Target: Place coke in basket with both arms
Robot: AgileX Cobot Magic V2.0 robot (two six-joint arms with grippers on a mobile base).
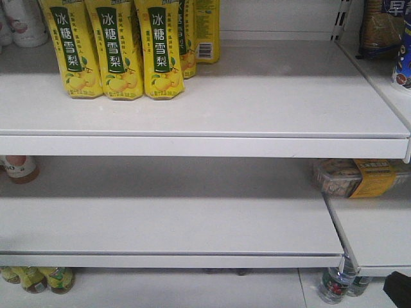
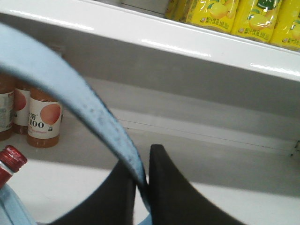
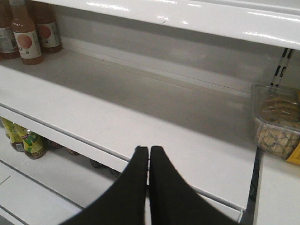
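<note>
In the left wrist view the basket's light blue handle (image 2: 93, 112) sweeps from the upper left down between my black fingers, and my left gripper (image 2: 145, 166) is shut on it. At the bottom left the red cap of a bottle (image 2: 13, 159), seemingly the coke, stands above a pale blue part of the basket (image 2: 14, 208); the rest of both is out of view. My right gripper (image 3: 149, 151) is shut with nothing in it, hanging before the middle shelf (image 3: 140, 108). A black part (image 1: 398, 290) shows at the front view's bottom right corner.
Yellow pear-drink bottles (image 1: 115, 51) stand on the top shelf. Peach juice bottles (image 2: 44, 119) (image 3: 28, 40) sit at the left of the middle shelf. A clear snack box (image 3: 276, 122) (image 1: 353, 178) lies at the right. More bottles (image 1: 38, 279) stand on the lowest shelf.
</note>
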